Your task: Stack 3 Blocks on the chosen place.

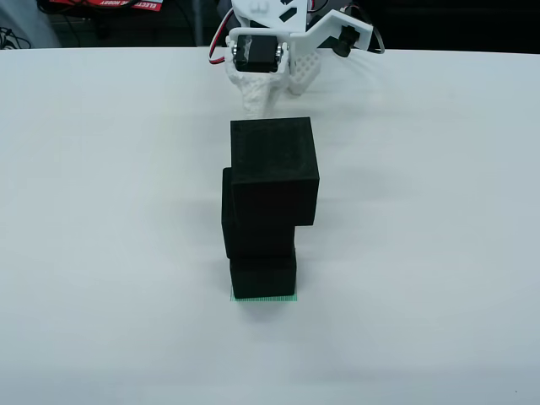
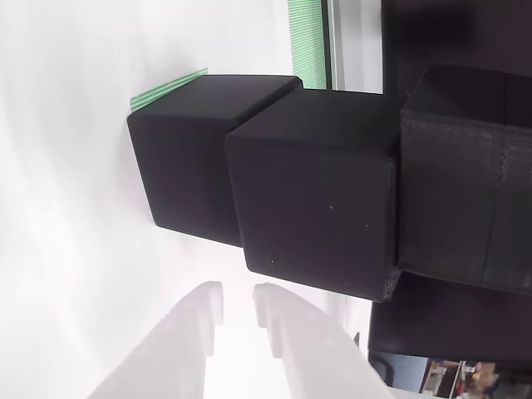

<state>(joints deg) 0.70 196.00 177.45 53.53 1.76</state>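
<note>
Looking from above, three blocks stand stacked on the green patch, a sliver of which shows under the bottom block; the middle block sits shifted left of the one below, and the top block overhangs to the right, so the column is crooked rather than plumb; the arm is at the far edge of the table, well apart from the stack. Turning to the view that rides on the gripper, the picture is rotated, the stack running left to right; the same offsets show as steps between neighbouring faces; the gripper hangs just short of the stack, its white fingers parted by a narrow gap and gripping nothing. The stack looks done, but the risk is a topple: the staggered blocks leave little margin, and a brush from a finger or a jolt to the table could tip the top one off.
</note>
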